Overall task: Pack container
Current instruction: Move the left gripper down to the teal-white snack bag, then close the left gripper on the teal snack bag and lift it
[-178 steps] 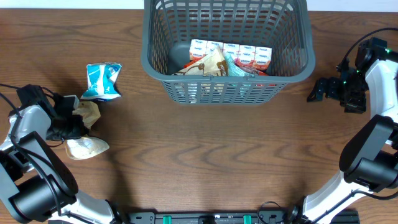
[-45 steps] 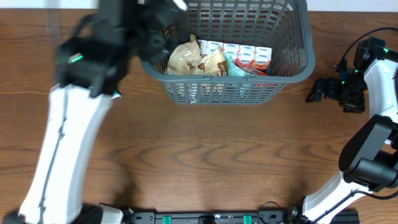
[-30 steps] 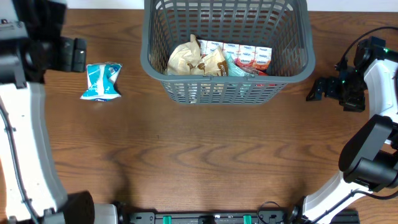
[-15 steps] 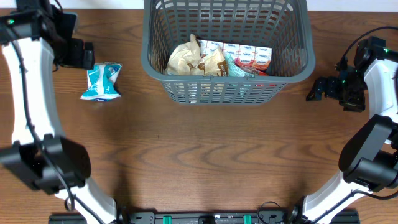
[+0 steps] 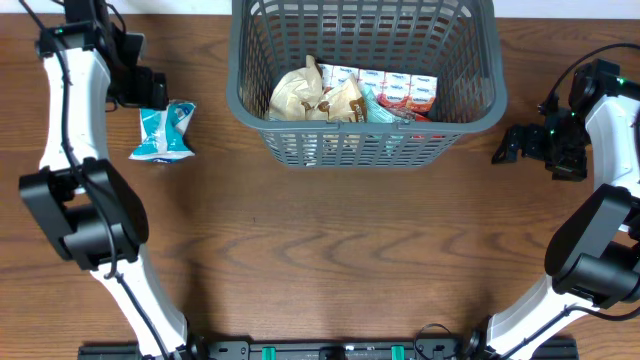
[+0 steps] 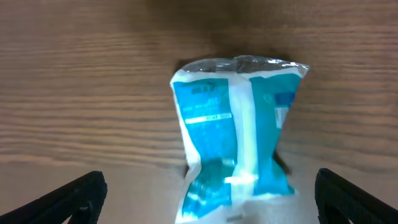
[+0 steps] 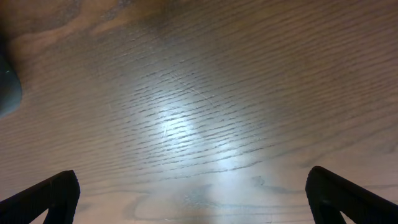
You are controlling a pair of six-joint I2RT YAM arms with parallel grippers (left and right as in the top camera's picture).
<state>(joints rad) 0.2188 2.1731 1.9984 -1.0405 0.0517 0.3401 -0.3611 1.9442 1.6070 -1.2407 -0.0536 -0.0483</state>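
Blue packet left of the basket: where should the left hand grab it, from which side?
Grip the blue packet across its middle, coming straight down. It lies flat on the table, and its long axis runs between the left hand's open fingers, so they straddle the narrow width.

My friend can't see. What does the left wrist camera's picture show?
A crinkly blue and white snack packet lies on the brown wooden table. The left claw is open above it, its dark fingertips showing in the two bottom corners, apart from the packet.
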